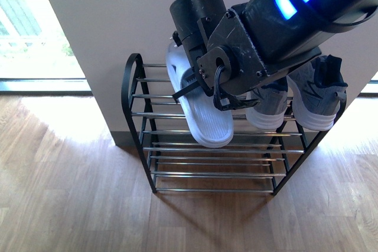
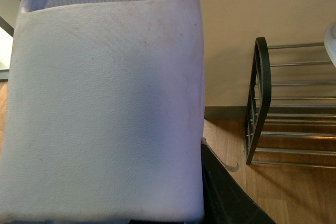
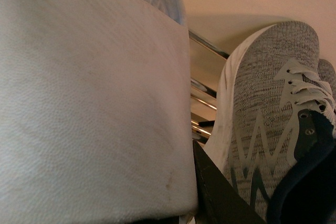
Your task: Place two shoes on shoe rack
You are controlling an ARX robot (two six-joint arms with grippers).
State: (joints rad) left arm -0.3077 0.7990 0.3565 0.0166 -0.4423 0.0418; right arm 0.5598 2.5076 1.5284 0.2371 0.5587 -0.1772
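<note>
Pale-blue sandal (image 3: 89, 103), clamped in the right tool (image 1: 190, 90), is held over the shoe rack (image 1: 131, 84) beside 2 grey sneakers (image 1: 319, 95), unreleased. Left tool (image 2: 173, 216) clamps the 2nd sandal (image 2: 105, 108) near the rack, unplaced.

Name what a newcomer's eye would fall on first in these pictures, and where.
A bulky black robot arm dominates the front view, above a pale-blue plastic slide sandal held over the upper bars of a black-framed, chrome-barred shoe rack. Right of it on the rack stand grey knit sneakers with white soles. A second pale-blue slide sandal fills the left wrist view.
</note>
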